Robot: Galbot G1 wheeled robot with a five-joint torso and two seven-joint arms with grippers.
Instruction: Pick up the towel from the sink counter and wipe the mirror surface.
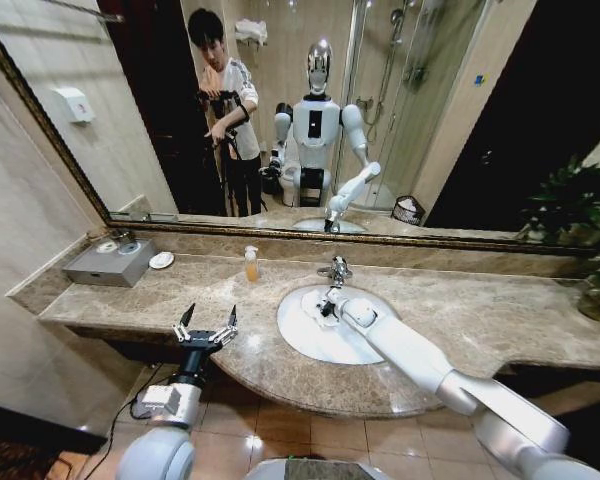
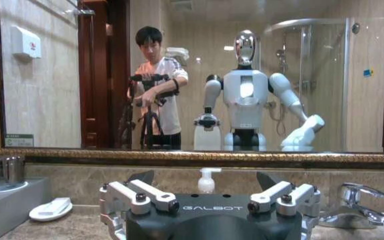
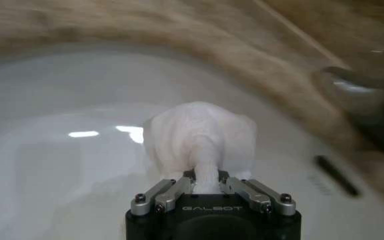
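"GALBOT"-marked right gripper (image 3: 205,186) around towel (image 3: 202,135)

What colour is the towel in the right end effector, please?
White; the towel shows best in the right wrist view.

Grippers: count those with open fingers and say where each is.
1. The left gripper hovers open over the sink counter's front edge, left of the basin; the right gripper is shut on the towel above the basin.
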